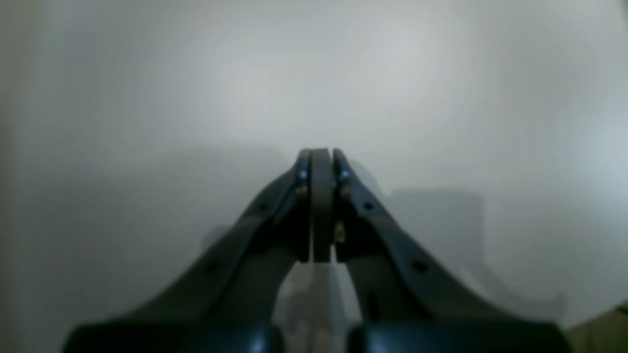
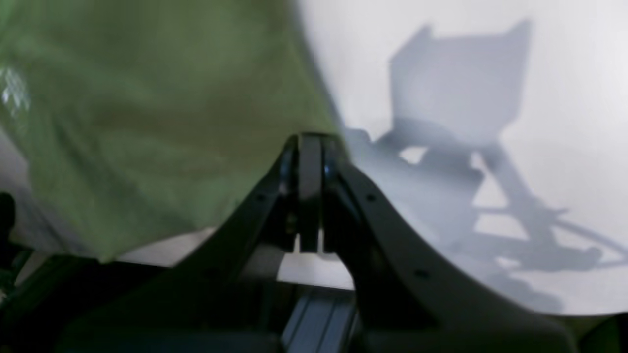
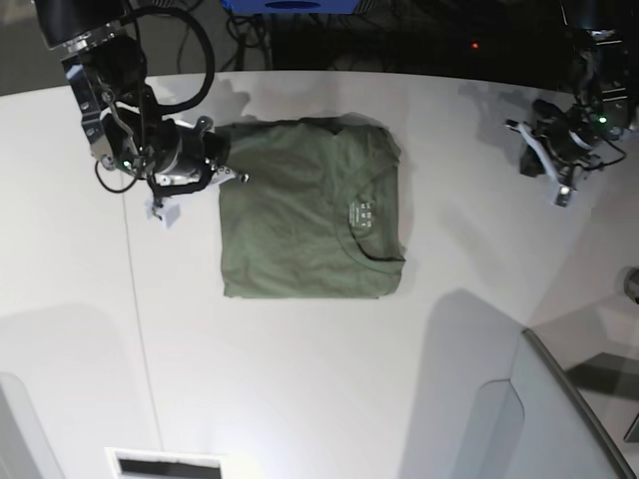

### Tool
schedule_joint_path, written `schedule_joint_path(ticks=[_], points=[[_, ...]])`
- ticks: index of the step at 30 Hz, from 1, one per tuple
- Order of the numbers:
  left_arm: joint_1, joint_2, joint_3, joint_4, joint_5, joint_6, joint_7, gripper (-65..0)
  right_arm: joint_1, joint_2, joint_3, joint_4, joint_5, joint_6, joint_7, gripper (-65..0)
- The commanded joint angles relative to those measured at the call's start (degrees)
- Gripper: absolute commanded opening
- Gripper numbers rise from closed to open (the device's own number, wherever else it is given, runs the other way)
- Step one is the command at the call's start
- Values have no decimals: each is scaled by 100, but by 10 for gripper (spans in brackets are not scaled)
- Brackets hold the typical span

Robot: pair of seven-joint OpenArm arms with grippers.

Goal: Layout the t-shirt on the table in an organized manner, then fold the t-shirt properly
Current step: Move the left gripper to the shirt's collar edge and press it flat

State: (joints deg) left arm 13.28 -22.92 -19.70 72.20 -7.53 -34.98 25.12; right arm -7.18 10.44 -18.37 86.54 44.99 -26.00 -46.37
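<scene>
The olive-green t-shirt (image 3: 300, 225) lies folded into a neat rectangle in the middle of the white table (image 3: 300, 379), its collar and small white label facing up on its right side. My right gripper (image 3: 240, 179) is shut at the shirt's left edge, low over the table. In the right wrist view its closed fingertips (image 2: 310, 139) sit right at the edge of the green cloth (image 2: 147, 113), with nothing visible between them. My left gripper (image 3: 562, 197) hovers far to the right, away from the shirt. Its pads (image 1: 321, 154) are pressed together over bare table (image 1: 441, 98).
A grey translucent panel (image 3: 559, 419) stands at the front right corner. A thin dark seam (image 3: 140, 319) runs down the table's left part. Cables and a blue object (image 3: 290, 5) lie beyond the far edge. A white slotted piece (image 3: 165, 464) sits at the front edge.
</scene>
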Motion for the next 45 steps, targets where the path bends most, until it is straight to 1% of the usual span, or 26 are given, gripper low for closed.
schedule_joint_path(ticks=[1,3,6,7,9,10,11,12,13,15,17,19,21,26,31,33,37,40,45], points=[[-5,-86,58,265,-113,-23,-108,-650,72,-2,4,97,85,28,17,-650],[22,-16,278,635,-139,-23,-64,-650,63,-2,13,124,85,28,0,-650],[39,221,445,1347,-139,-31,-38,-650,28,16,13,396,103,28,0,-650],[110,292,463,1637,-139,-31,33,-650,-16,24,13,598,103,28,0,-650],[118,450,603,2358,-148,-31,402,-650,-78,112,39,977,94,2,0,-650],[118,520,718,2665,-148,-31,595,-650,-78,148,92,1056,94,-68,-9,-650],[118,599,893,2982,-148,-40,797,-650,-60,165,145,1073,94,-209,-9,-650],[110,679,1131,3228,-148,-93,947,-650,-42,191,206,1012,94,-367,-9,-650],[101,758,1403,3360,-148,-181,1044,-650,-34,191,285,950,94,-446,-9,-650],[-22,881,1984,3333,-95,-242,1096,-650,-25,200,444,897,94,-429,-9,-650],[-128,986,2406,2982,-87,-234,1070,-650,-60,200,496,897,94,-402,-9,-650],[-181,1083,2625,2613,-87,-234,1070,-650,-130,200,514,897,94,-385,-9,-650],[-181,1136,2687,2419,-87,-234,1061,-650,-130,200,514,897,94,-385,-9,-650],[-189,1109,2661,2129,-78,-234,1052,-650,-130,200,514,897,94,-385,-9,-650],[-260,890,2704,1707,-78,-234,1052,-650,-113,200,488,897,94,-385,0,-650],[-260,758,2704,1602,-78,-234,1044,-650,-113,200,505,897,94,-385,8,-650],[-216,468,2678,1364,-78,-225,630,-650,-113,200,505,871,94,-385,17,-650],[-242,327,2669,1276,-78,-225,613,-650,-113,200,496,757,94,-385,26,-650],[-268,37,2634,1514,-87,-225,604,-650,-95,156,452,730,94,-367,26,-650]])
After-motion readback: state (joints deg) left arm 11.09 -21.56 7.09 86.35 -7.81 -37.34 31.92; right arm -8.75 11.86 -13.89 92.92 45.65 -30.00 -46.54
